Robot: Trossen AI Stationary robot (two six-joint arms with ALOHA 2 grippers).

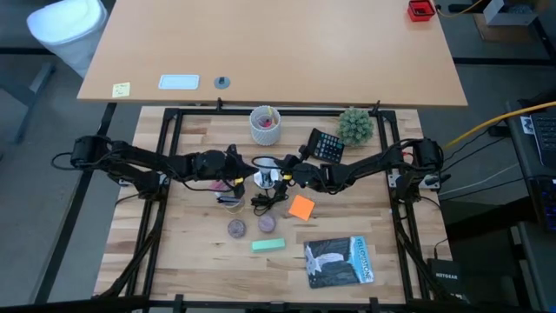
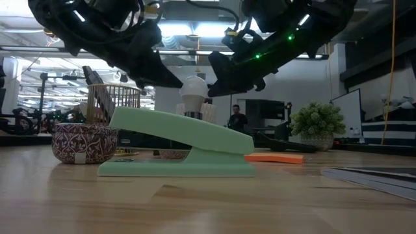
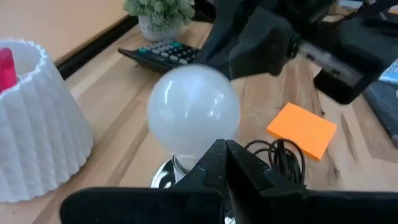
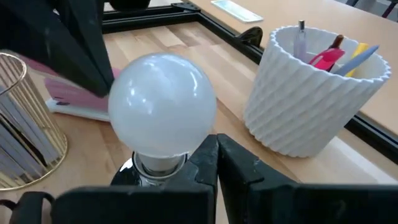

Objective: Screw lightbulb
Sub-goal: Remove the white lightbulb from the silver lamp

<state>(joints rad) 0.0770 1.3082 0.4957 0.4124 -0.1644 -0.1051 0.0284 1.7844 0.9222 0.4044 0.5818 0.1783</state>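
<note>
1. We find the lightbulb (image 4: 163,102) upright at mid-table, its silvery base seated in the socket disc (image 3: 166,178), in front of the white cup (image 4: 314,90).
2. We see the left gripper (image 3: 225,163) just beside the bulb's globe, fingers pressed together, holding nothing.
3. We see the right gripper (image 4: 216,160) on the opposite side, also closed, just beside the globe.
4. We note an orange pad (image 3: 302,129) and black cord (image 3: 277,155) near the socket.
</note>
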